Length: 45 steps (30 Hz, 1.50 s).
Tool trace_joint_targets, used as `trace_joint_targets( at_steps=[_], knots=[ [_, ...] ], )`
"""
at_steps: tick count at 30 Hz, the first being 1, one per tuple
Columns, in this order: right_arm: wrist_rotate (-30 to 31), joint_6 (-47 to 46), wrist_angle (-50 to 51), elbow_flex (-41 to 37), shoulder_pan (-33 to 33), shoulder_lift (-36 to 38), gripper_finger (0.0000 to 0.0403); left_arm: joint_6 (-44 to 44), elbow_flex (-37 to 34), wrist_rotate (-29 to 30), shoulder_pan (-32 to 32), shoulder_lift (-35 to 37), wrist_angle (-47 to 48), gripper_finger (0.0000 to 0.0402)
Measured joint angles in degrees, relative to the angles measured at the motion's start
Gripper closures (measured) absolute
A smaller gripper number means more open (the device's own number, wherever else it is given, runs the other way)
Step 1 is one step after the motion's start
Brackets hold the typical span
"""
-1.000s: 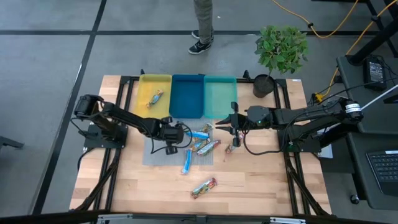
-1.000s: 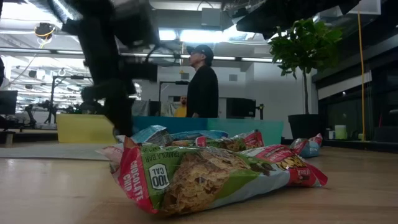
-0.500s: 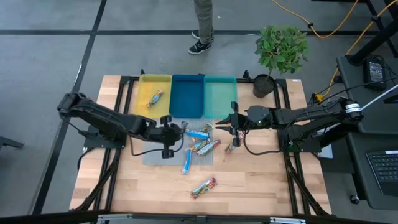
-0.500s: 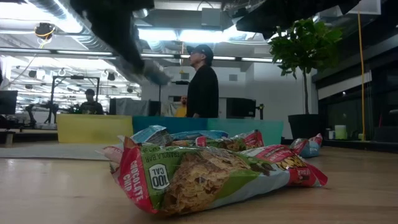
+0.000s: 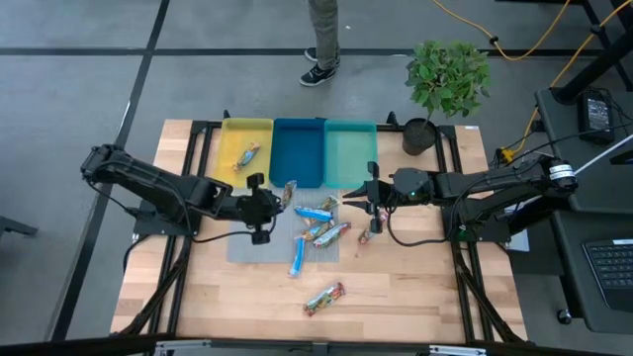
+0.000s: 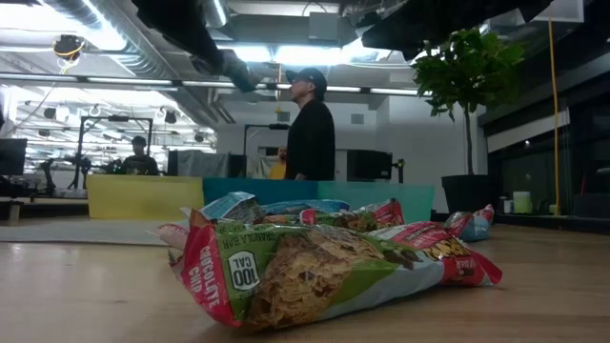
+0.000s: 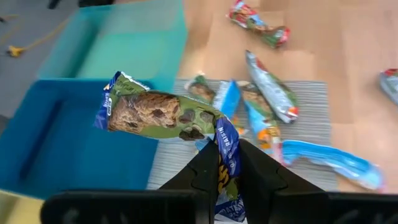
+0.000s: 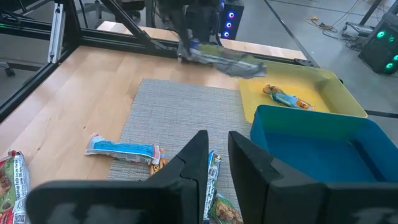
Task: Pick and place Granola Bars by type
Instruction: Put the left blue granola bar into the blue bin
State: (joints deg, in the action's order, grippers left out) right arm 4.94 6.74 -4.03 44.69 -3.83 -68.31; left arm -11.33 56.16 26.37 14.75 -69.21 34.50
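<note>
My left gripper (image 5: 271, 205) hovers over the grey mat's far-left part, shut on a green-and-brown granola bar (image 7: 158, 113) with a blue end. The bar also shows in the high view (image 5: 289, 193), near the blue tray (image 5: 299, 153). My right gripper (image 5: 368, 194) waits near the teal tray (image 5: 350, 153), open by a narrow gap (image 8: 216, 155) and empty. Several bars (image 5: 318, 229) lie flat on the mat. One lies in the yellow tray (image 5: 246, 155), one on the bare wood (image 5: 324, 297). My left gripper pinches the bar by its blue crimped end (image 7: 226, 148) between its two fingers (image 7: 205, 171). The bar is lifted clear and sticks out beyond the fingertips, roughly level, above the mat's edge and the blue tray (image 7: 68, 143).
Three trays stand side by side at the far edge: yellow (image 5: 229, 138), blue, teal. A potted plant (image 5: 445, 79) stands at the far right corner. A small bar (image 5: 374, 225) lies right of the mat. A person stands beyond the table (image 6: 310, 124). Bare wood lies along the near edge.
My left gripper has risen from the mat with the green-and-brown bar and drawn slightly toward the table's left. The bar is now lifted clear of the mat. The right arm has kept still.
</note>
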Motion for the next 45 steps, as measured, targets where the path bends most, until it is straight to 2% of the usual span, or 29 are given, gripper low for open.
trace_joint_targets(
  at_steps=[7,14,20,28,32,35,38,45],
  knots=[
    [0.01,0.00,0.00,0.00,0.01,0.02,0.0336,6.01,1.46,-0.19,-8.20,0.02,-0.40,0.0362],
    [0.01,1.01,0.00,0.00,-0.01,0.01,0.0336,12.86,9.12,-6.43,-20.68,-0.10,-0.49,0.0365],
    [-0.01,1.29,0.01,0.00,0.00,0.00,0.0336,13.58,13.03,-11.00,-29.36,-0.39,-0.47,0.0366],
    [0.01,1.31,0.00,0.00,0.01,0.01,0.0336,13.26,13.04,-18.74,-34.80,-1.73,-0.55,0.0368],
    [0.00,1.31,-0.03,0.00,0.01,0.02,0.0336,12.74,13.05,-19.71,-37.76,-4.51,-1.81,0.0368],
    [-0.01,1.31,-0.04,0.00,0.01,0.02,0.0336,12.53,13.16,-22.77,-40.12,-7.89,-3.08,0.0368],
    [-0.01,1.33,-0.06,0.00,0.01,0.02,0.0336,11.77,16.46,-25.22,-42.01,-12.62,-2.18,0.0368],
    [0.00,1.33,0.00,0.00,0.00,0.02,0.0336,12.53,26.56,-25.06,-42.14,-20.92,3.06,0.0368]
  ],
)
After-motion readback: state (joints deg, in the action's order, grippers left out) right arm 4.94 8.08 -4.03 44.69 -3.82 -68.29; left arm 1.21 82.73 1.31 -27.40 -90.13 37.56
